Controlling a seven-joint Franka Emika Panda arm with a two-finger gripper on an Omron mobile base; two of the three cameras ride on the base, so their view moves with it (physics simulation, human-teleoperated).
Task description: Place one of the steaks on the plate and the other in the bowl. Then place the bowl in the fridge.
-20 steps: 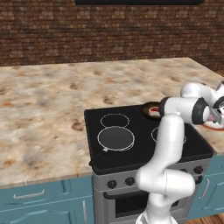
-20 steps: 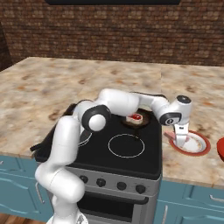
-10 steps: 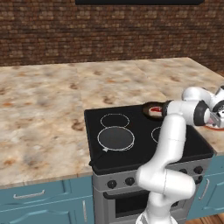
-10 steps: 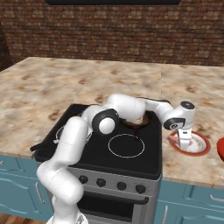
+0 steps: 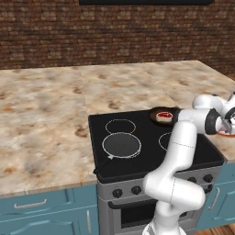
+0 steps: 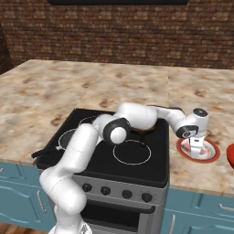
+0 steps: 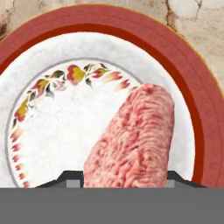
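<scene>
My gripper [image 7: 124, 178] is shut on one steak [image 7: 131, 140], a pink-red slab that hangs just above the plate's [image 7: 57, 144] white centre. The red-rimmed plate [image 6: 211, 156] lies on the counter right of the stove, with the gripper [image 6: 195, 150] pointing down over it. It also lies at the right edge of the left base view as plate [image 5: 228, 134], beside the hand [image 5: 223, 123]. The other steak [image 5: 162, 115] rests on a dark round thing at the stove's back right. The red bowl [image 6: 231, 156] peeks in at the right edge, right of the plate. The fridge is out of view.
The black stove top [image 5: 133, 151] with its ring burners lies under my arm. Marble counter [image 5: 46, 114] runs left and behind, up to a brick wall [image 6: 114, 32]. Blue cabinet fronts [image 5: 41, 209] line the front edge.
The gripper has moved slightly right and down over the plate with the steak still in it. The elbow has swung further over the stove.
</scene>
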